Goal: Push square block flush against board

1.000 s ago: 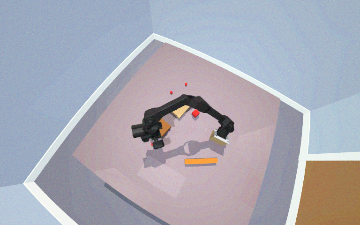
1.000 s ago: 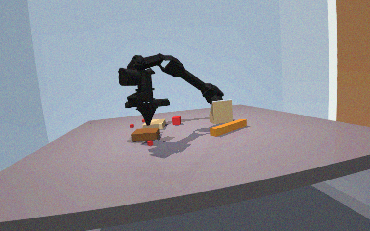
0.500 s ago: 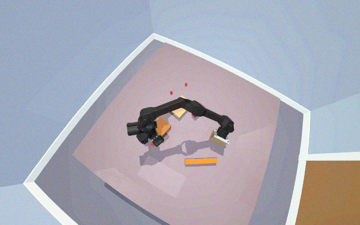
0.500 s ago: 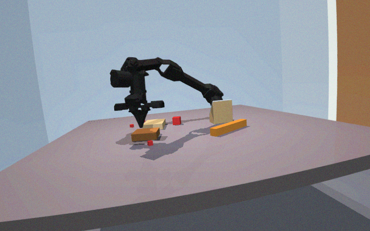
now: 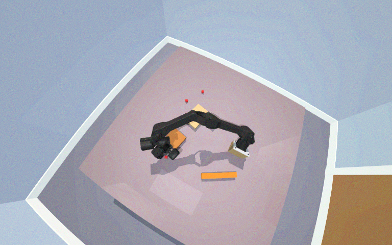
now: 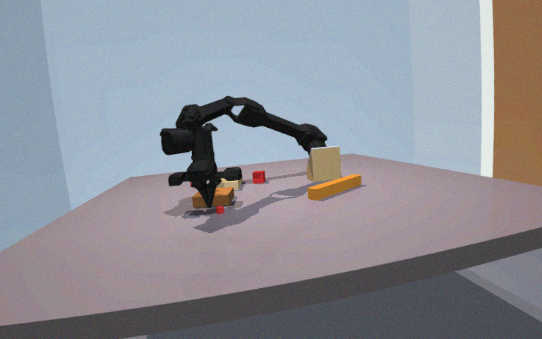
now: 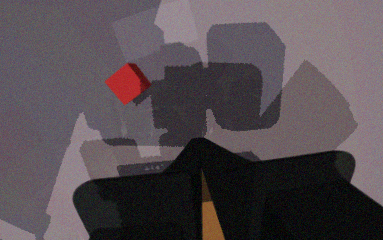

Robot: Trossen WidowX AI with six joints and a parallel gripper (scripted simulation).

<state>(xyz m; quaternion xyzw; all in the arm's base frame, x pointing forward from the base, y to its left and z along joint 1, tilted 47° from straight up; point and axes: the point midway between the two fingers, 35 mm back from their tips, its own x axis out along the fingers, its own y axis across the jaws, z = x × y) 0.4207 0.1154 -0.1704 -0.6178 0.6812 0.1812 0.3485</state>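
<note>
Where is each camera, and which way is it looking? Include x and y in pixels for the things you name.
Top: high above the table (image 5: 252,100) (image 6: 308,251), looking down; it shows the whole arm (image 5: 231,125) (image 6: 280,121) and its hand.
Exterior: off one side of the table, looking across it; the arm shows from base to hand.
Wrist: near the hand (image 5: 165,156) (image 6: 209,205) (image 7: 197,143), looking down past the black fingers.
Top and exterior share the long orange bar (image 5: 218,175) (image 6: 334,187), which the wrist view lacks.

matt orange block (image 5: 178,138) (image 6: 219,198), smooth red cube (image 7: 124,84)
</note>
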